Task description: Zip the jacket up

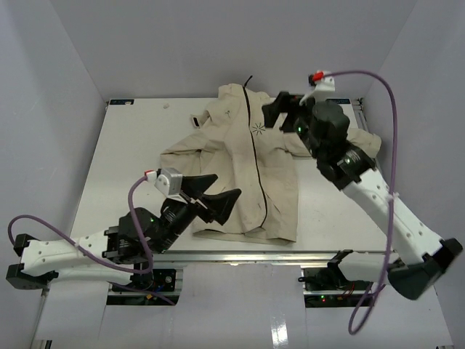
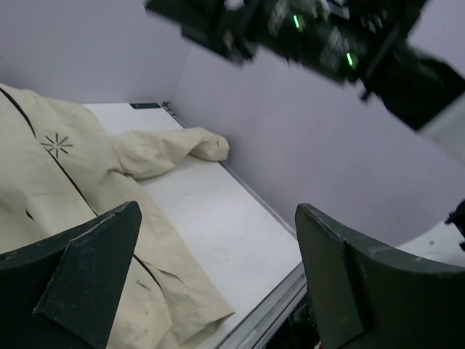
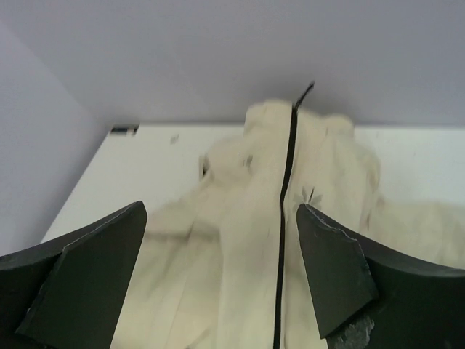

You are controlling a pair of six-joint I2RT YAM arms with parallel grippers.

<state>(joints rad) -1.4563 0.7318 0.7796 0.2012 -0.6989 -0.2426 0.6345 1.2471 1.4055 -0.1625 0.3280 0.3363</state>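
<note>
The cream-beige jacket (image 1: 243,171) lies flat on the white table (image 1: 123,167), collar far, hem near. Its dark zipper (image 1: 256,156) runs as one thin line from collar to hem, with the starburst logo (image 1: 258,130) beside it. My left gripper (image 1: 220,190) hovers open over the lower left hem, nothing between its fingers (image 2: 87,280). In its wrist view the jacket (image 2: 73,196) and one sleeve (image 2: 174,149) lie to the left. My right gripper (image 1: 280,113) hangs open above the chest. Its wrist view looks down on the jacket (image 3: 232,240) and zipper (image 3: 283,218).
Pale walls close in the table on the left, back and right. A metal rail (image 1: 240,254) runs along the near edge. The right sleeve (image 1: 367,142) lies partly under the right arm. A small dark tag (image 1: 195,120) shows by the left shoulder.
</note>
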